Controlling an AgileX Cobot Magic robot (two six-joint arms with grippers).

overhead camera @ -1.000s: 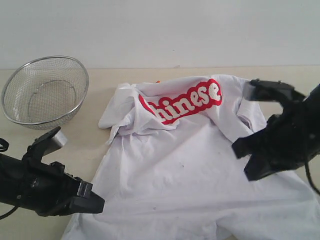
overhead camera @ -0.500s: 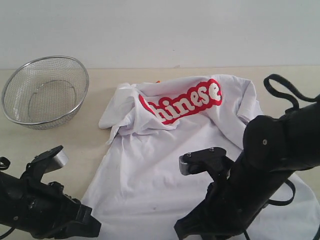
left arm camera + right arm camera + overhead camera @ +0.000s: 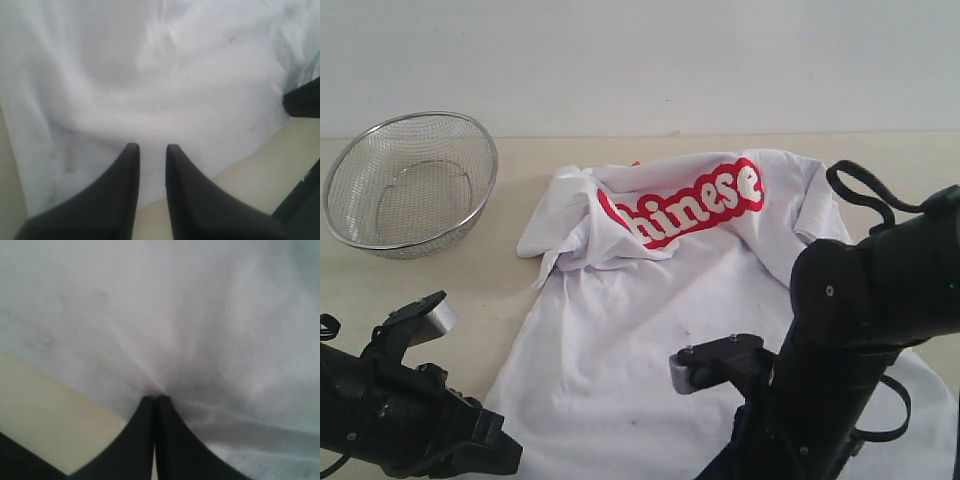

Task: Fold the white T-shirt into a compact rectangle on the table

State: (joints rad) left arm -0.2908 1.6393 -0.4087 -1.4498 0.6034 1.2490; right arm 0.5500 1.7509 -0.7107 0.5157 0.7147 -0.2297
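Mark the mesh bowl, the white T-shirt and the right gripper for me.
mesh bowl (image 3: 412,190), exterior view, on its bare mesh bottom.
white T-shirt (image 3: 685,203), exterior view, on the chest lettering.
right gripper (image 3: 155,398), right wrist view, between the closed fingertips, where the fabric bunches.

One word readable
Red-edged "hinese" lettering (image 3: 685,205), upper middle of frame, on the white T-shirt (image 3: 640,330); start lost in a fold.

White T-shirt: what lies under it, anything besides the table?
Besides the table, a bit of something orange shows at the top edge of the white T-shirt. The cloth hides whatever lies beneath it, and in the exterior view the right arm covers its lower right part.
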